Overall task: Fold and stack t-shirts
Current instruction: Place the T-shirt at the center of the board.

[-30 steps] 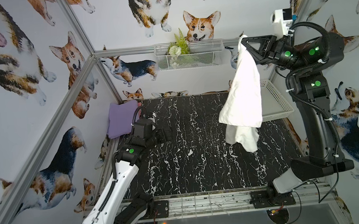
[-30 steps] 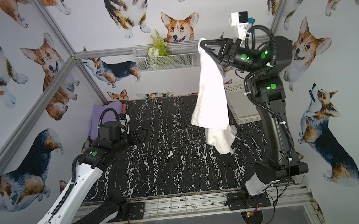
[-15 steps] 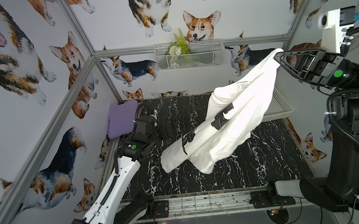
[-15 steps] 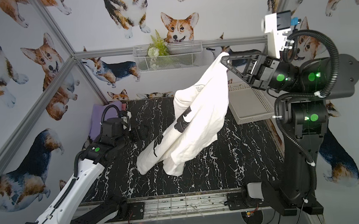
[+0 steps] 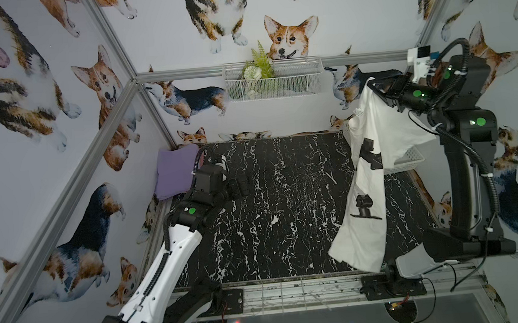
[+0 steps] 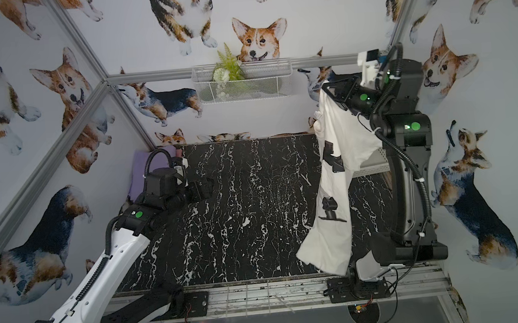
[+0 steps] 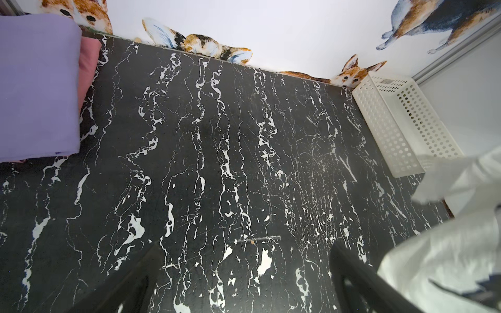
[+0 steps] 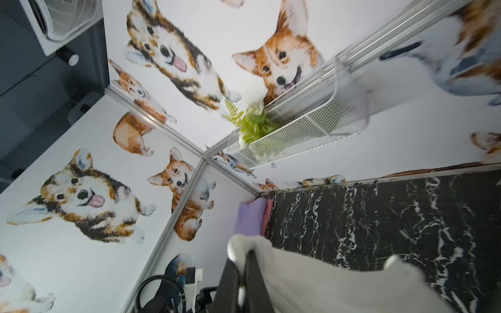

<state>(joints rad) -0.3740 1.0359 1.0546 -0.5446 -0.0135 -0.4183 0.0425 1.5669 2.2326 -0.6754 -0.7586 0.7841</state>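
Observation:
The white t-shirt (image 5: 369, 192) with the black robot-arm print hangs full length at the right side of the table, its lower hem near the front edge; in both top views (image 6: 330, 179). My right gripper (image 5: 371, 84) is high up and shut on the shirt's top edge, with cloth bunched over the tips (image 8: 242, 254). A folded lavender t-shirt (image 5: 174, 171) lies at the back left corner on a pinkish t-shirt (image 7: 88, 62). My left gripper (image 5: 244, 186) hovers open and empty over the table beside that stack (image 7: 246, 252).
A white perforated basket (image 5: 407, 158) stands at the back right, partly behind the hanging shirt. A wire basket with a green plant (image 5: 272, 80) hangs on the back wall. The black marble table (image 5: 285, 198) lies between the arms.
The right arm flung the white shirt out over the middle of the table; it has swung back and now hangs long at the right, print showing. The left arm has barely moved.

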